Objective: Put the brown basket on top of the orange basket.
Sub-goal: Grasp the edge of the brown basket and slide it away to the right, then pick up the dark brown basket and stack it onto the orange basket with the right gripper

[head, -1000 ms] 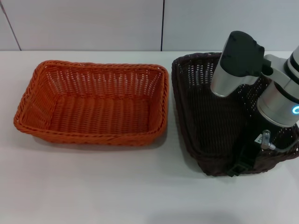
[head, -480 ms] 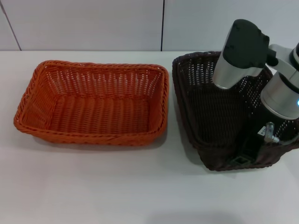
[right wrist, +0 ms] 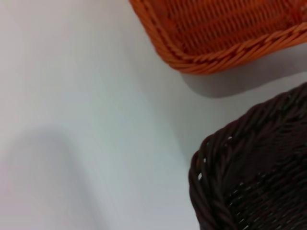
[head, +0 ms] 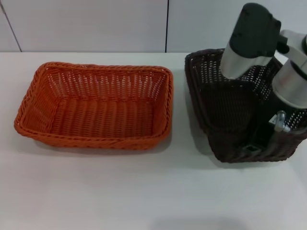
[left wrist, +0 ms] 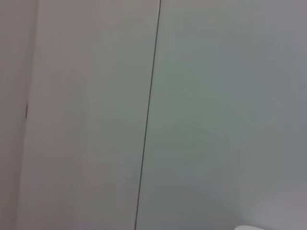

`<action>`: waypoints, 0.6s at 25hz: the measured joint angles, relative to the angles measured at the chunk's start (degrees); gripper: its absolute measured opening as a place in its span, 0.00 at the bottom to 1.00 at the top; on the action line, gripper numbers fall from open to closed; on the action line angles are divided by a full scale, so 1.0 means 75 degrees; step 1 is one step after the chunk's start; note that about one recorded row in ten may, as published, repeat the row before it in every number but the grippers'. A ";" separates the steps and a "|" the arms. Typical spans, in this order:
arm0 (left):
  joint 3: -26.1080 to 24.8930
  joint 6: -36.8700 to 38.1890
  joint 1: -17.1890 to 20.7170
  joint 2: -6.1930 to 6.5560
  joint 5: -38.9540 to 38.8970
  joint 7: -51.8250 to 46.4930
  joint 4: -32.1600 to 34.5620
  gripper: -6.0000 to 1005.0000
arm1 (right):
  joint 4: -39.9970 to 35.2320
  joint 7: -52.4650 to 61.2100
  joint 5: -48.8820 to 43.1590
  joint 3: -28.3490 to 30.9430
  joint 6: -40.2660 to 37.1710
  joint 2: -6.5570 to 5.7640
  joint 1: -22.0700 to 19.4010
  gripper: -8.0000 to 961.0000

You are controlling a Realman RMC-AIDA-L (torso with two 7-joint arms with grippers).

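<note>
Brown basket (head: 225, 110) tilted, near rim clamped by right gripper (head: 252, 147), arm reaching down inside; orange basket (head: 96, 105) alongside.

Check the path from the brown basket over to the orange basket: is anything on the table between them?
Nothing visible. The brown basket, with the right gripper at its near wall, sits beside the orange basket with only bare white table in the gap. The orange basket's inside looks empty too.

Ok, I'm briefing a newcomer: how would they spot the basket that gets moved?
On the white table, two woven baskets sit side by side. It is the brown basket, on the robot's right, under the right arm. The orange basket is bright; this one is nearly black.
</note>
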 joint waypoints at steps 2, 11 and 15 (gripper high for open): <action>0.0000 0.0000 0.0000 0.0000 0.0000 0.0000 0.0000 0.79 | -0.0336 0.0067 -0.0007 0.0001 -0.0120 0.0005 0.0009 0.18; 0.0056 0.0000 -0.0005 -0.0005 0.0039 -0.0025 -0.0005 0.79 | -0.1507 0.0263 -0.0359 -0.0072 -0.0359 0.0029 0.0111 0.16; 0.0055 0.0000 -0.0005 -0.0005 0.0038 -0.0027 0.0007 0.79 | -0.1842 0.0371 -0.0488 -0.0084 -0.0497 0.0034 0.0288 0.15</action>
